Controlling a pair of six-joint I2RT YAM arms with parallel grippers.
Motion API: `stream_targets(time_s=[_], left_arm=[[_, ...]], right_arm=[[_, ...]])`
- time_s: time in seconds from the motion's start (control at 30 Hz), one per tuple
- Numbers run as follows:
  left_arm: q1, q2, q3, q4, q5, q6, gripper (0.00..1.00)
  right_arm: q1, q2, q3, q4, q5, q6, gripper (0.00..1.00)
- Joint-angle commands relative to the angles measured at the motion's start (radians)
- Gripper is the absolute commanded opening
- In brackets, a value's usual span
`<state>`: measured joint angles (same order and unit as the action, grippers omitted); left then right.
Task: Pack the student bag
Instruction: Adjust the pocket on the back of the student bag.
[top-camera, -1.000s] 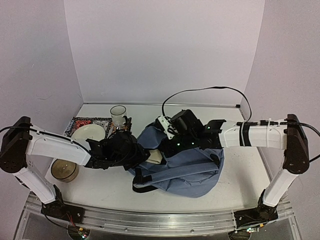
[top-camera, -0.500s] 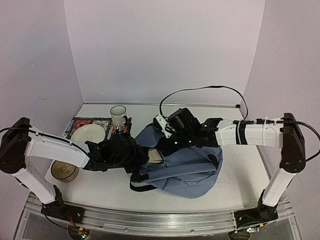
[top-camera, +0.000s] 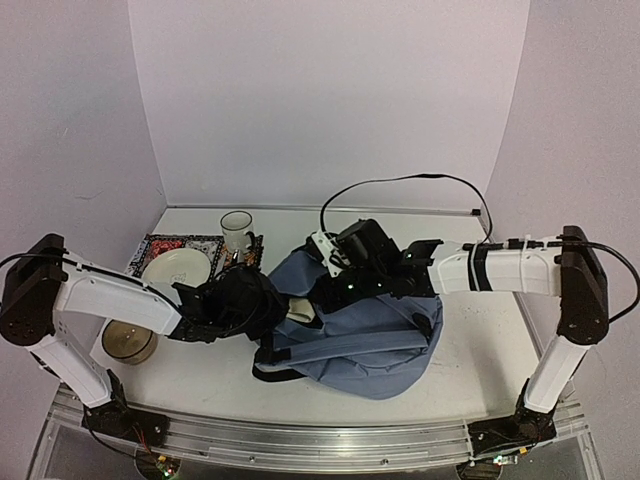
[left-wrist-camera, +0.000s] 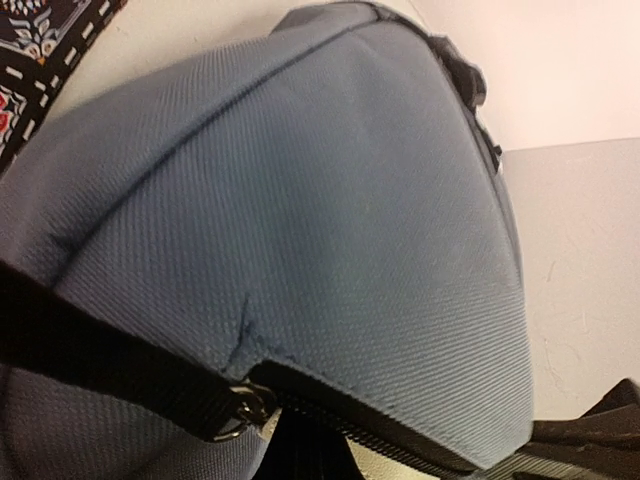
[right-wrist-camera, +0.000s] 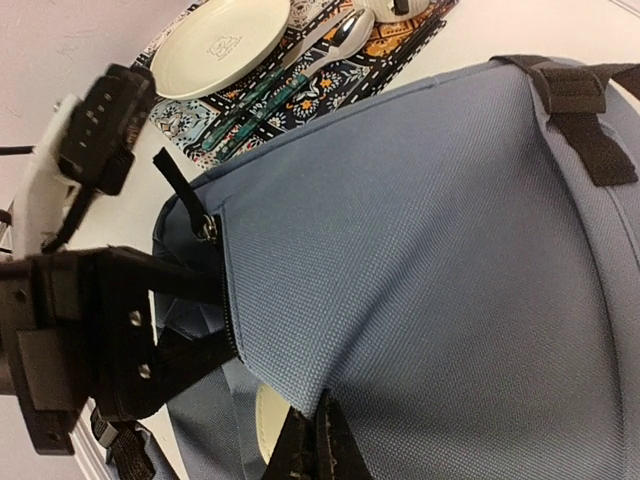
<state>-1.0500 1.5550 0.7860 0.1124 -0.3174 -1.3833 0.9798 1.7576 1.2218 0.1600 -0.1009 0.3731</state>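
Observation:
The student bag (top-camera: 375, 335), blue-grey with black straps, lies in the middle of the table with its opening facing left. My right gripper (right-wrist-camera: 320, 425) is shut on the edge of the bag's top flap (right-wrist-camera: 400, 250) and holds it up. A cream object (right-wrist-camera: 262, 420) shows inside the opening, also visible from above (top-camera: 303, 310). My left gripper (top-camera: 283, 308) is at the opening from the left, its fingers (right-wrist-camera: 200, 285) closed together at the zipper edge just below the zipper slider (right-wrist-camera: 207, 226). In the left wrist view the bag fabric (left-wrist-camera: 300, 200) fills the frame, with the metal zipper ring (left-wrist-camera: 235, 415) low down.
A patterned placemat (top-camera: 195, 243) lies at the back left with a cream plate (top-camera: 177, 267) and cutlery (right-wrist-camera: 300, 60) on it. A white mug (top-camera: 238, 232) stands on it. A brown bowl (top-camera: 129, 340) sits near the left arm. A black cable (top-camera: 420, 180) arcs over the right arm.
My left gripper has closed at the bag's opening. The bag has slid a little left and toward the front, and my right gripper has shifted left with the flap.

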Motion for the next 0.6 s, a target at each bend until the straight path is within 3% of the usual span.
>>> stream_targets(time_s=[0.0,0.23,0.33,0.37,0.5,0.57], left_arm=[[0.007,-0.104,-0.085,0.118,-0.126,-0.050,0.00],[0.007,-0.116,-0.068,0.118,-0.160,0.021,0.00],[0.006,-0.096,-0.033,0.117,-0.081,0.047,0.01],[0.005,-0.099,-0.034,0.115,-0.057,0.045,0.05],[-0.019,-0.166,-0.066,0.066,-0.042,-0.001,0.37],[-0.027,-0.197,-0.064,-0.002,-0.035,-0.033,0.44]], right_arm=[[0.023,-0.045,-0.022,0.098,-0.053,0.023,0.00],[0.025,-0.003,0.016,0.113,-0.113,0.025,0.00],[0.024,-0.009,0.018,0.117,-0.105,0.023,0.00],[0.024,-0.012,0.019,0.117,-0.095,0.021,0.00],[0.024,-0.017,0.034,0.116,-0.076,0.012,0.00],[0.024,-0.011,0.046,0.116,-0.073,0.010,0.00]])
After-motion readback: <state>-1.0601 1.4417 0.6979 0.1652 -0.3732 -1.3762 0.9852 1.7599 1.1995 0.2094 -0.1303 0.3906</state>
